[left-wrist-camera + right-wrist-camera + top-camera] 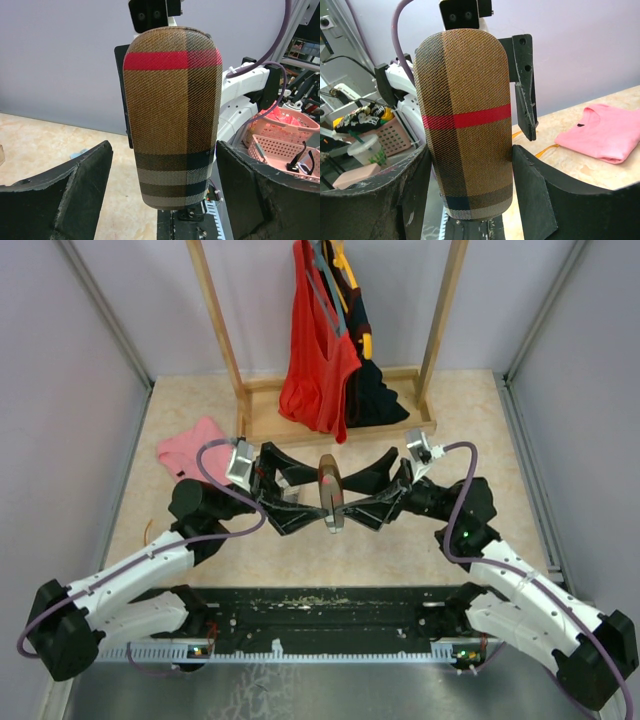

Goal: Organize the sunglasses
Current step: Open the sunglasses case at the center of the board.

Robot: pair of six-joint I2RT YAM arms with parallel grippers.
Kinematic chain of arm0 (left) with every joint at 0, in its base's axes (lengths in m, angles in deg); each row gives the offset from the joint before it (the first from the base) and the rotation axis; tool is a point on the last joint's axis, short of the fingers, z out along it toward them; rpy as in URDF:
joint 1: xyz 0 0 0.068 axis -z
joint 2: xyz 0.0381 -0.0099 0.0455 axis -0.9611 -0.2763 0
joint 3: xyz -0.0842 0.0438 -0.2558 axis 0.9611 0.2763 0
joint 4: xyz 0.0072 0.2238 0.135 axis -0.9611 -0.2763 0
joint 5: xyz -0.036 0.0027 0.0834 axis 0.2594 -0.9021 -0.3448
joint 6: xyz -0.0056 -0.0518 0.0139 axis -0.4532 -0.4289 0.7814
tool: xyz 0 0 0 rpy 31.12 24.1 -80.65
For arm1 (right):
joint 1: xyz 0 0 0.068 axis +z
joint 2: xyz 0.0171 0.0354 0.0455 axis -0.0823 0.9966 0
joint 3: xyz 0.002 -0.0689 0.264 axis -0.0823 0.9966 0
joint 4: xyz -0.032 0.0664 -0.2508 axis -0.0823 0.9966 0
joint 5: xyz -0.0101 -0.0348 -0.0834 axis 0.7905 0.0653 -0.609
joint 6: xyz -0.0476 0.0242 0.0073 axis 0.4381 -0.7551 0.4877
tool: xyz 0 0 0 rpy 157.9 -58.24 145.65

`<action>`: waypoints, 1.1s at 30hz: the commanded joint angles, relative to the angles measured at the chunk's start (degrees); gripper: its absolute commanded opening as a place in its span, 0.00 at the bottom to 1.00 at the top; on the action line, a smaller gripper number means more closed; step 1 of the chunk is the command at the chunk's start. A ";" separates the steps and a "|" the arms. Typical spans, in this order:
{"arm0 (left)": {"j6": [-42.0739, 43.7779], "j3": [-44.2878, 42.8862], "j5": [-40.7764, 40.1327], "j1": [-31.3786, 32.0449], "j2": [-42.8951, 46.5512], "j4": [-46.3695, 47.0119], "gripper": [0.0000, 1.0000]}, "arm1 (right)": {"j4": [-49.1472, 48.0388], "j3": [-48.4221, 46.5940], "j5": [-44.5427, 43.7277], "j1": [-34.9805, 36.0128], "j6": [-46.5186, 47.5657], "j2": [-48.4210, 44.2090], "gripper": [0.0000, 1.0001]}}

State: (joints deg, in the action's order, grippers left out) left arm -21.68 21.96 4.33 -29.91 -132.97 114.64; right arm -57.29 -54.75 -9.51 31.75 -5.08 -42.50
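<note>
While both arms reach in from their bases at the near edge of the table [300,560], their claws meet over its middle around a brown plaid case [331,492] with a red stripe, which stands upright between them. The right gripper [352,498] is clenched on the case. In its wrist view both fingers [532,200] press flat against the long sides. The left gripper [308,498] faces it from the opposite side and is released. Its fingers [85,185] straddle the case, one plainly apart from it and the other just beside its edge, grasping nothing. The bottom of the case is well clear of the table.

The sunglasses do not show in any view, and whether they lie inside the case cannot be told.

Beyond the left arm, a pink garment [192,450] lies crumpled on the table near the left wall. Farther back, against the rear wall, stands a wooden rack [225,330]. A red garment [315,360] hangs from it, and a dark garment [375,395] hangs just beside that on the right, both reaching down to the rack's base.
</note>
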 commanded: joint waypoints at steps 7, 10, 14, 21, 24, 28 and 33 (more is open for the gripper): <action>-1.21 -2.50 1.18 0.53 -0.79 1.24 0.85 | -2.49 -1.86 -1.57 0.12 1.18 0.58 0.00; -1.04 -2.68 1.35 0.59 -1.09 0.85 0.76 | -2.38 -1.86 -1.74 0.16 1.32 0.59 0.00; -1.46 -3.11 2.08 0.67 -1.69 0.83 0.55 | -1.31 -2.21 -2.19 0.23 1.63 0.43 0.00; 0.86 -4.90 -0.61 0.73 -1.24 -5.35 0.14 | 9.63 -3.11 -11.15 0.19 6.42 -2.13 0.00; 3.05 -6.02 -4.20 0.73 -0.53 -10.49 0.06 | 14.18 -3.83 -13.85 0.19 8.39 -2.62 0.00; 5.35 -7.90 -8.13 0.77 -0.02 -16.00 0.03 | 19.12 -4.77 -19.10 0.20 9.52 -2.84 0.00; 9.16 -11.83 -15.35 0.88 -0.63 -26.41 0.00 | 25.13 -6.93 -25.71 0.19 12.06 -1.88 0.00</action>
State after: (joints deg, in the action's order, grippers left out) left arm -17.68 14.68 -3.56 -29.69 -133.83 96.37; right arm -39.41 -57.97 -24.92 31.90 2.85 -45.62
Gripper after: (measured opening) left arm 0.650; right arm 0.599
